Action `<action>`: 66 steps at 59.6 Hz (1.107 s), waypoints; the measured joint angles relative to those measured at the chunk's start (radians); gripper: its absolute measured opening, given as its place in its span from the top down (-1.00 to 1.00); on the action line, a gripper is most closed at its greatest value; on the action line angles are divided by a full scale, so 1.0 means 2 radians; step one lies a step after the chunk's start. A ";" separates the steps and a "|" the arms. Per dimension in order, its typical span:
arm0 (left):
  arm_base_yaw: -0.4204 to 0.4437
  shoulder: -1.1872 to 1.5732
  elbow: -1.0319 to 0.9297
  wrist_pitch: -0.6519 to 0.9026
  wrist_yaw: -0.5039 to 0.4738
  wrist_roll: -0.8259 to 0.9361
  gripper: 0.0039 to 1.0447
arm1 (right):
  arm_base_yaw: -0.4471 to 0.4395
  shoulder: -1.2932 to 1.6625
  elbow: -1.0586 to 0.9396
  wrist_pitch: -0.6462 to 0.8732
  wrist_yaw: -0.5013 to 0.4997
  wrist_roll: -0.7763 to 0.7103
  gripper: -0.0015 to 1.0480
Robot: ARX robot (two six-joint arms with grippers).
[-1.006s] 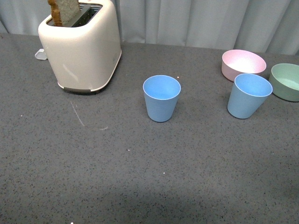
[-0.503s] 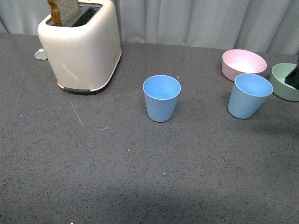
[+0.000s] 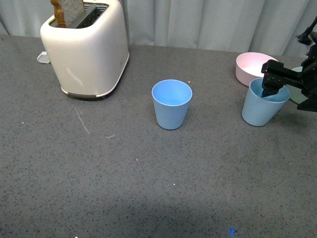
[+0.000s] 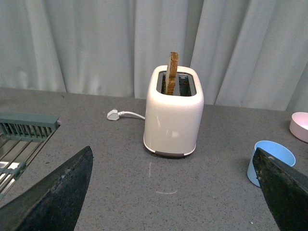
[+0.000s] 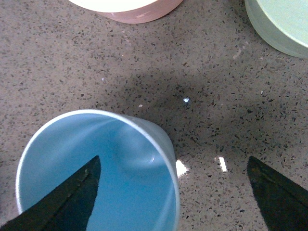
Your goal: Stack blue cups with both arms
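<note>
The right arm [image 3: 306,74] reaches in from the right edge of the front view, low over the table [image 3: 99,173], with its wrist bent down above the right cup [image 3: 257,111]. The right fingers [image 5: 62,202] are spread wide and grasp nothing. In the right wrist view one of them dips inside the cup's mouth while the other hangs outside over bare table, so one side of the cup's wall lies between them (whether the inner one touches the plastic cannot be told). This cup stands mouth up at the right side of the table, just in front of the pink bowl [image 3: 250,64] and near the green bowl [image 5: 284,24], which the arm mostly hides in the front view.

The middle cup [image 3: 171,105] stands mouth up near the centre of the table, well apart from the right cup and to the right of the toaster [image 3: 89,49]. A slice of bread [image 3: 69,11] sticks up out of the toaster's slot.

The left fingers [image 4: 53,197] show only in the left wrist view. They are released and far apart, with nothing between them, held above the table and pointed toward the toaster. One of them partly hides the middle cup (the pink bowl's edge shows beyond it). A white plug [image 4: 113,114] lies on the table beside the toaster, and a pale curtain [image 4: 96,43] hangs behind.
</note>
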 joint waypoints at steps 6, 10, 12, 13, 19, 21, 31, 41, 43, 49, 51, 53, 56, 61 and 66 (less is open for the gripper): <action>0.000 0.000 0.000 0.000 0.000 0.000 -0.88 | 0.002 0.002 0.002 -0.002 0.000 0.003 -0.29; 0.000 0.000 0.000 0.000 0.000 0.000 -0.88 | 0.002 0.002 0.005 -0.002 0.000 0.004 -0.12; 0.000 0.000 0.000 0.000 0.000 0.000 -0.88 | 0.002 0.002 0.007 -0.002 0.001 0.004 0.01; 0.000 0.000 0.000 0.000 0.000 0.000 -0.88 | 0.002 0.002 0.008 -0.003 0.001 0.005 0.08; 0.000 0.000 0.000 0.000 0.000 0.000 -0.88 | 0.003 0.002 0.009 -0.009 0.003 0.008 0.42; 0.000 0.000 0.000 0.000 0.000 0.000 -0.88 | 0.003 0.002 0.009 -0.010 0.003 0.008 0.49; 0.000 0.000 0.000 0.000 0.000 0.000 -0.88 | 0.003 0.001 0.010 -0.024 -0.002 0.014 0.95; 0.000 0.000 0.000 0.000 0.000 0.000 -0.88 | 0.019 -0.046 0.010 -0.031 -0.057 0.022 0.98; 0.000 0.000 0.000 0.000 0.000 0.000 -0.88 | 0.023 -0.054 0.010 -0.031 -0.063 0.023 0.98; 0.000 0.000 0.000 0.000 0.000 0.000 -0.88 | 0.059 -0.092 0.014 -0.038 -0.098 0.027 0.98; 0.000 0.000 0.000 0.000 0.000 0.000 -0.88 | 0.072 -0.097 0.018 -0.041 -0.105 0.028 0.98; 0.000 0.000 0.000 0.000 0.000 0.000 -0.88 | 0.086 -0.099 0.022 -0.043 -0.109 0.029 0.98; 0.000 0.000 0.000 0.000 0.000 0.000 -0.88 | 0.100 -0.099 0.025 -0.046 -0.112 0.030 0.98; 0.000 0.000 0.000 0.000 0.000 0.000 -0.88 | 0.120 -0.097 0.026 -0.050 -0.115 0.031 0.98; 0.000 0.000 0.000 0.000 0.000 0.000 -0.88 | 0.136 -0.091 0.029 -0.051 -0.116 0.034 0.98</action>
